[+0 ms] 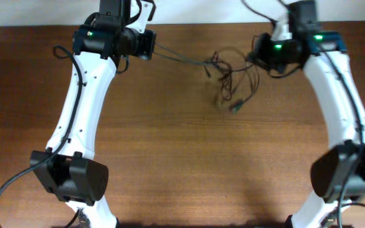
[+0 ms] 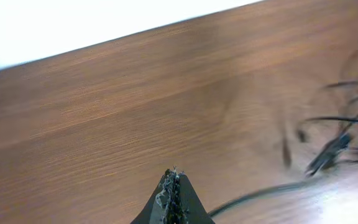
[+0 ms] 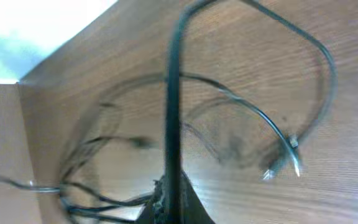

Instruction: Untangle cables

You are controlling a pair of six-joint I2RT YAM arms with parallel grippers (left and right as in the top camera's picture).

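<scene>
Cables (image 1: pixel 232 81) hung tangled above the table (image 1: pixel 182 158), strands taut between left gripper (image 2: pixel 173 178) and right gripper (image 3: pixel 166 194), both clamped on them.

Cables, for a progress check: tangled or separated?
Tangled: the cables form one overlapping bundle of loops between left gripper and right gripper.
</scene>
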